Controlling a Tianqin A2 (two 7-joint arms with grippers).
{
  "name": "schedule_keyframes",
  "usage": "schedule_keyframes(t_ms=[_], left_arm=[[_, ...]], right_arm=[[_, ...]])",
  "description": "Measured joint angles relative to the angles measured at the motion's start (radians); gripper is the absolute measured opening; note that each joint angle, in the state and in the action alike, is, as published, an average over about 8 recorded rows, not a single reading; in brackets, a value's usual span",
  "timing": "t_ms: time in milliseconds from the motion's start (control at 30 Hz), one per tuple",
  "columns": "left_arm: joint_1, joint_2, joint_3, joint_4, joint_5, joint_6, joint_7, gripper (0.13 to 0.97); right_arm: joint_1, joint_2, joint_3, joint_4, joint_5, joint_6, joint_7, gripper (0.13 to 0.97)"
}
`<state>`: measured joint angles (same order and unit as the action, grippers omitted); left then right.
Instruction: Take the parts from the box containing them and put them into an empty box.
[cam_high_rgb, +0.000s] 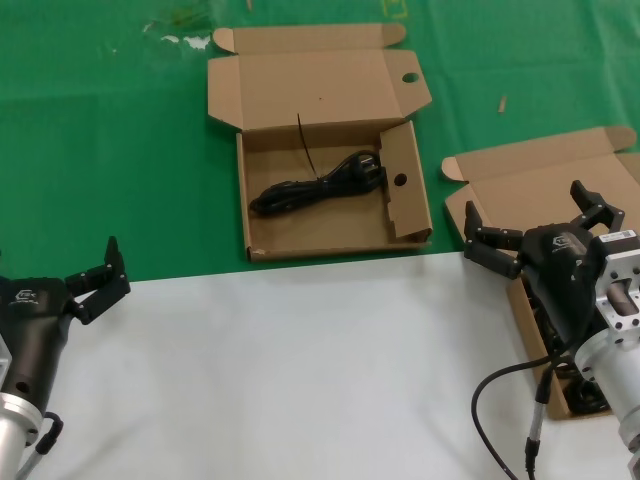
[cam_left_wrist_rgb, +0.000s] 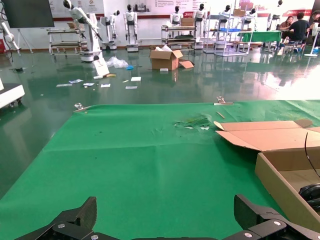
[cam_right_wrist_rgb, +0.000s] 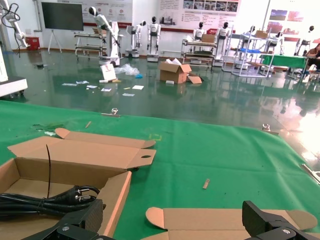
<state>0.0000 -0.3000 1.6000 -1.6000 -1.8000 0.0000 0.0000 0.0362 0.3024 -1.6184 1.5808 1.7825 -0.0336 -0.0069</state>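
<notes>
Parts are split: your left gripper (cam_high_rgb: 98, 273) waits spread wide at the near left. 1 power cord (cam_high_rgb: 318, 184) already lies in the holed-flap box (cam_high_rgb: 330, 240) at centre far. Your right gripper (cam_high_rgb: 535, 225) hovers, fingers wide and empty, over the plain-lidded box (cam_high_rgb: 520, 175) at right, poised to reach in.

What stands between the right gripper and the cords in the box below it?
Nothing visible does. The right gripper hangs open over the uncovered box; its cords lie below, mostly hidden by the arm itself.
</notes>
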Motion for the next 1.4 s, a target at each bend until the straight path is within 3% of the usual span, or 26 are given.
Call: schedule_keyframes(t_ms=[1400], left_arm=[[0.0, 0.0, 0.0, 0.0, 0.0, 0.0, 0.0, 0.966]], right_arm=[[0.0, 0.0, 0.0, 0.0, 0.0, 0.0, 0.0, 0.966]])
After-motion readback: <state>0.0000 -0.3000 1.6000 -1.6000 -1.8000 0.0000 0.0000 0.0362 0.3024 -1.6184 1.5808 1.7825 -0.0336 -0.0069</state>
